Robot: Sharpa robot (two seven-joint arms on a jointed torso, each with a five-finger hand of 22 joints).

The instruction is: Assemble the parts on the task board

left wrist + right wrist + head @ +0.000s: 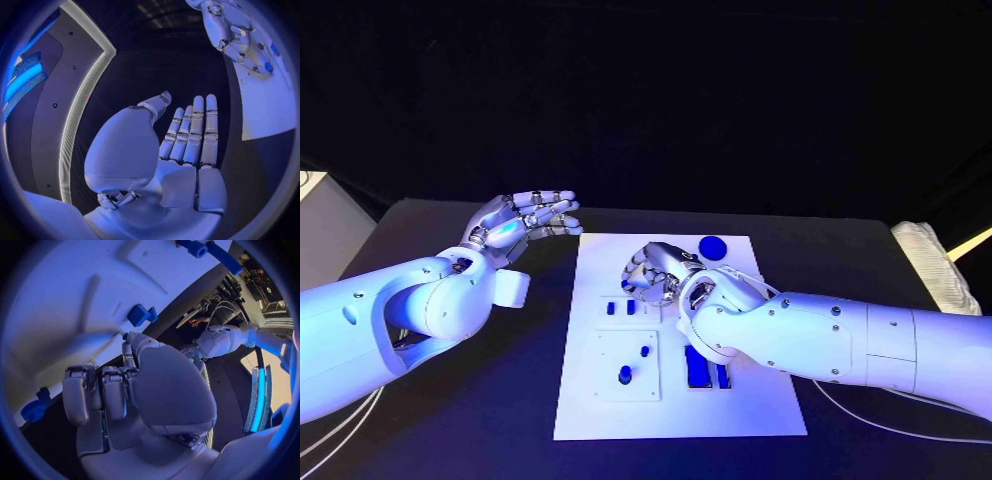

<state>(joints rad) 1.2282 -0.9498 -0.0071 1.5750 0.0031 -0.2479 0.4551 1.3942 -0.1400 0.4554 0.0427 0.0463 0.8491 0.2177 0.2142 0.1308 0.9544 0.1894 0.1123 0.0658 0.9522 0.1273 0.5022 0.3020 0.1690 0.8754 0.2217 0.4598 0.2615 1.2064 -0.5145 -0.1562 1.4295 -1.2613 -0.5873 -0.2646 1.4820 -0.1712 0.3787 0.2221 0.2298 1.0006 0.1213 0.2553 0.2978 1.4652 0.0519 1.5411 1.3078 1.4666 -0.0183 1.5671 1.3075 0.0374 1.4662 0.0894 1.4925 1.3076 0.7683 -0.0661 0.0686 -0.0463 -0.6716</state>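
Head overhead; 2 wrist views share task board [678, 400].

Task board [733, 400] lies mid-table [444, 430]. Round part [714, 246] sits on board's far edge. Right hand [661, 272] over board's middle, just near side of round part. Left hand [524, 222] off board's far left corner, above table.

one white task board [733, 400] on one black desk [473, 420]; two white arms, two silver hands: left hand [524, 222], right hand [661, 272]; one round blue disc [714, 246]; two long blue bars [698, 366]; several small blue parts [625, 375], exact count unclear
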